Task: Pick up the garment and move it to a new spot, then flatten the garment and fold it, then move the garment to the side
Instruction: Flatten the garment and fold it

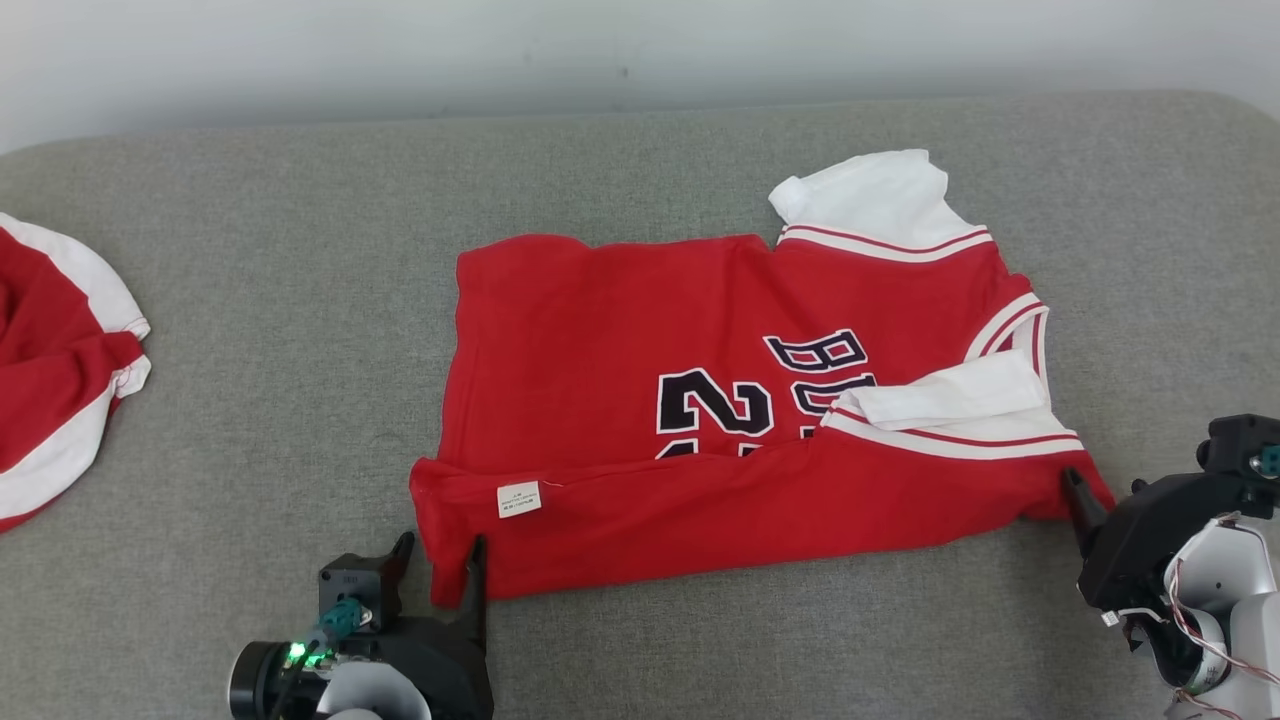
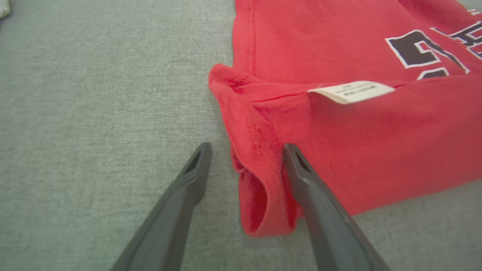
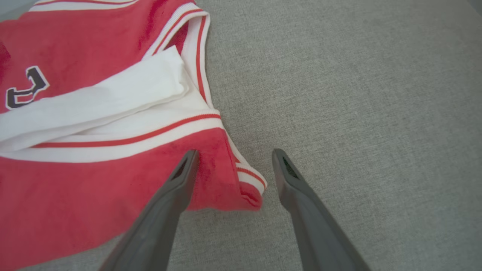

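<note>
One red jersey (image 1: 640, 400) lies mid-right on the grey cushion (image 1: 300, 300), near edge folded over, one white label (image 1: 519, 499) showing. Left gripper (image 2: 246, 146) and right gripper (image 3: 235, 153) both gape, each straddling one near corner. One other red-and-white garment (image 1: 50, 350) lies far left.

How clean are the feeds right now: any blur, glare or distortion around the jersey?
Head view: even soft light, no glare, red jersey sharp, thin shadow under its near edge. Left wrist view: care label blurred, print unreadable. Right wrist view: grey fabric surface crisp, fingers swell toward the bottom edge, wide-angle stretch.
</note>
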Available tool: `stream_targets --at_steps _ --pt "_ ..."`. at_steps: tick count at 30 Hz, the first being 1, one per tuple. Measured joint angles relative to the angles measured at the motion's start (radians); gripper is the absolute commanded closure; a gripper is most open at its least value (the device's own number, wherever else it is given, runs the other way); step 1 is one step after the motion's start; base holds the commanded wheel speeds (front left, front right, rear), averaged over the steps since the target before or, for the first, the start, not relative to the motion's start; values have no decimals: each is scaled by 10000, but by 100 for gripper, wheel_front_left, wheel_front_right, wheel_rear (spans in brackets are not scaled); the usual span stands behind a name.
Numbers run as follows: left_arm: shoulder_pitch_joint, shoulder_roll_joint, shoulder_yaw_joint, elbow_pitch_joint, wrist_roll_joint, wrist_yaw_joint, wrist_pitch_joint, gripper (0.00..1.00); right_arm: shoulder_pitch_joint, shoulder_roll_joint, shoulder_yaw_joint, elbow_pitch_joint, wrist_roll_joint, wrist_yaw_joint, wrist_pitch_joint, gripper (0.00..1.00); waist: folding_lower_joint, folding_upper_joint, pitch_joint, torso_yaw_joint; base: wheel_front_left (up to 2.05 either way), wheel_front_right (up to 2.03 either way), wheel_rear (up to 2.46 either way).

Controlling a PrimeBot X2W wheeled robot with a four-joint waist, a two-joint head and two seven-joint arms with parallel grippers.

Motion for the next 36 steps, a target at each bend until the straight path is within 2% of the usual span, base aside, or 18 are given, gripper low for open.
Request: stream_targets --at_steps 5,6,7,9,10,11,12,13,20,28,36 --pt "-248 -15 -52 134 -96 -86 447 0 -320 -31 -58 464 -479 0 585 0 -1 -2 175 33 0 0 0" --pt "-312 -15 -59 138 -121 -88 529 17 -401 -50 -75 545 -533 0 681 0 -1 -1 215 38 0 0 0" --pt "-353 -12 -75 142 -123 -102 602 17 -478 -61 -82 621 -558 0 769 0 -1 -1 254 44 0 0 0" --pt "-400 -4 -77 150 -186 -176 669 93 -613 -56 -105 742 -612 0 880 0 -1 -2 324 59 0 0 0" --pt "-426 2 -90 153 -190 -188 731 100 -660 -56 -111 796 -650 0 938 0 -1 -2 351 67 0 0 0" --pt "-454 6 -96 155 -203 -238 755 100 -708 -56 -128 865 -648 0 995 9 -1 -2 375 76 0 0 0" --pt "-482 8 -98 151 -209 -259 759 100 -757 -61 -115 901 -646 0 1035 51 -1 -2 395 85 0 0 0" --pt "-484 -8 -123 140 -211 -265 767 100 -786 -67 -102 928 -639 0 1068 98 0 -2 408 99 0 0 0" --pt "-297 -42 -165 31 -405 -261 786 100 -616 -92 88 825 -184 19 997 100 1 -1 229 154 0 0 0" --pt "687 213 -236 -418 -581 -140 938 100 679 -121 -221 -151 238 19 1087 100 1 -1 -399 178 0 0 0" --pt "1689 416 -286 -1051 -742 155 1208 100 1897 203 -502 -1043 226 19 1555 100 0 -1 -927 174 0 0 0"
